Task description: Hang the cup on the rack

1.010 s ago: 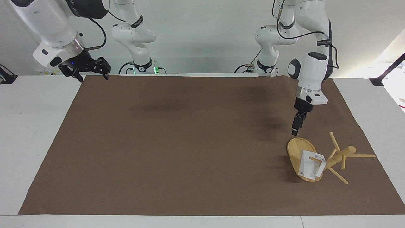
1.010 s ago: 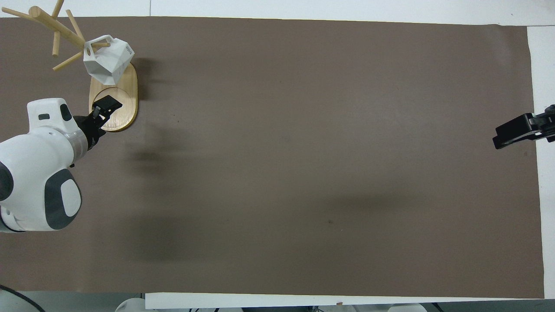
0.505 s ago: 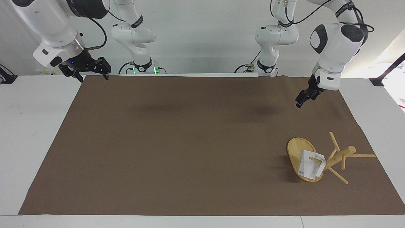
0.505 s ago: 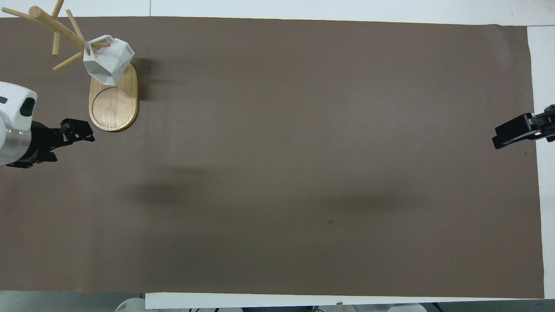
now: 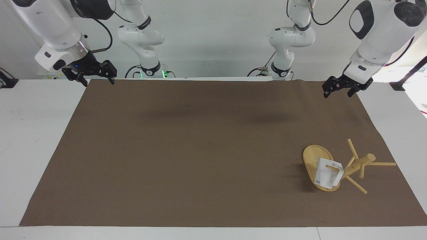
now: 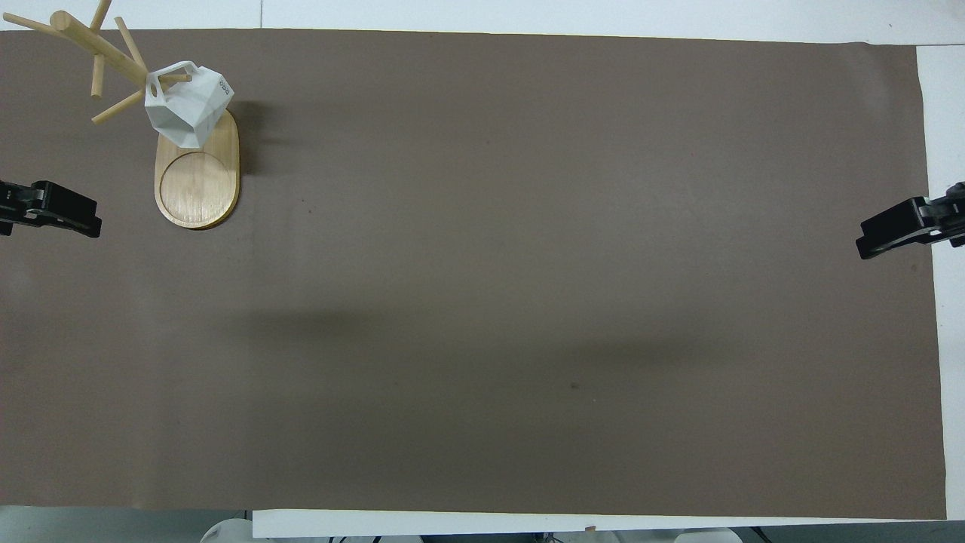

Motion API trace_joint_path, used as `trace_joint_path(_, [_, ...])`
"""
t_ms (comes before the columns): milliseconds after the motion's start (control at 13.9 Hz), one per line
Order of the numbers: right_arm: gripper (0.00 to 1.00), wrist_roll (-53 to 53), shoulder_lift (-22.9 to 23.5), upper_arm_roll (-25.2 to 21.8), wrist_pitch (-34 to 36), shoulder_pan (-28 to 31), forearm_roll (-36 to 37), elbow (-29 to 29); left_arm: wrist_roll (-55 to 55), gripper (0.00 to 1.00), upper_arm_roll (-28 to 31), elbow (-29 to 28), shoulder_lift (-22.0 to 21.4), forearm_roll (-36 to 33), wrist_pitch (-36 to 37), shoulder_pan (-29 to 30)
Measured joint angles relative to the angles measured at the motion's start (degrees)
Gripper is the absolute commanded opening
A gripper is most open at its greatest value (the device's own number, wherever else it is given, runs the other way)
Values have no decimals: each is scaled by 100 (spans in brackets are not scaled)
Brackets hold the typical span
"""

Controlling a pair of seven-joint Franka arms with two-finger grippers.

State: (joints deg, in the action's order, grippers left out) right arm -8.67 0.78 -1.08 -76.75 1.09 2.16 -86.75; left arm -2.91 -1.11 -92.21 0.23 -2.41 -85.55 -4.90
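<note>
Cup point(image 5: 328, 176) hung by its handle loop on a peg of the rack point(image 5: 337, 166), at the left arm's end of the brown mat point(image 5: 200, 150), body just over the oval base. The rack looked strongly tilted in both views, probably camera angle; could not tell if it stood fully upright. Task judged done, so the step in hand was retreat: best done by keeping both arms high and well apart from the pegs, no brushing the rack. Left gripper point(image 5: 343, 87) hovered over the mat's left end, about midway along it, fingers spread, holding nothing. Right gripper point(image 5: 96, 74) waited over the middle of the mat edge at its own end, fingers spread, holding nothing. Cup interior not visible; contents unknown.
</note>
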Motion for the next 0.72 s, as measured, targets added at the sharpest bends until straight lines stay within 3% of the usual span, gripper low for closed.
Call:
trace_joint_path(289, [100,0,0,0,0,0,0,0,-438,100,-13,661,368,-6,368,-2])
trace_joint_path(722, [100,0,0,0,0,0,0,0,-444,100,0,737,410,-6,351,7])
